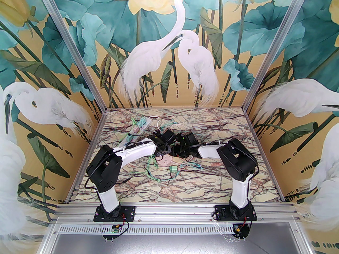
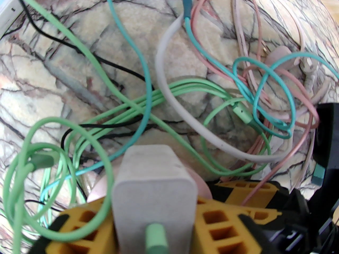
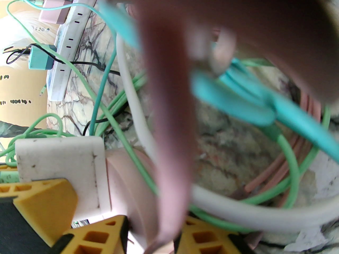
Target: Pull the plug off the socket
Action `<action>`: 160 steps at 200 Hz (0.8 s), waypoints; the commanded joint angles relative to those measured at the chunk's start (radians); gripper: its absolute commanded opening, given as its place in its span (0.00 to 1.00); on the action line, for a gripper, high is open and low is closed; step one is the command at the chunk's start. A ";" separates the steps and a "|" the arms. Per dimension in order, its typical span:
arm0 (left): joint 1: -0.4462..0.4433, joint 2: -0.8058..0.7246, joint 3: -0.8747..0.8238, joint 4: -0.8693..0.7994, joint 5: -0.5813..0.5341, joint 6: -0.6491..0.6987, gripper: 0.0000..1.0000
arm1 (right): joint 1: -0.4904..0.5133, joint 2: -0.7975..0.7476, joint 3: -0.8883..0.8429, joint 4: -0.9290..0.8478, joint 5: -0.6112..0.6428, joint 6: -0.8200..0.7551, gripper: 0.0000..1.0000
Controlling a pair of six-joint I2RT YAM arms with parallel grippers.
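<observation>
The left arm [image 1: 137,149] and right arm [image 1: 209,151] are glossy white shells set between bulky black joint housings. Each is bolted to a black base plate [image 1: 127,213] dotted with screws. Thin black cables run along the links, and red and black wires [image 1: 239,227] curl below the right base. The left gripper [image 2: 155,221] has yellow fingers [image 2: 225,221] moulded with square cells.

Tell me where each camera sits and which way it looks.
Top external: above and behind the bases, looking down on the marble table; left arm and right arm show.
Left wrist: on the left arm, facing the white plug clamped in the left gripper.
Right wrist: on the right arm, facing cables; the right gripper flanks the pink socket.
Shared: both wrist views show the white plug.
</observation>
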 commanded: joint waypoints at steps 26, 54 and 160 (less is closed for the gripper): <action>-0.001 -0.003 0.019 -0.012 0.053 0.002 0.26 | 0.018 0.070 -0.014 -0.149 0.119 -0.032 0.35; 0.017 -0.032 -0.012 0.048 0.126 -0.013 0.26 | 0.034 0.079 -0.016 -0.167 0.151 -0.024 0.34; -0.042 0.062 0.133 -0.099 0.026 0.024 0.26 | 0.034 0.089 -0.006 -0.201 0.195 -0.026 0.28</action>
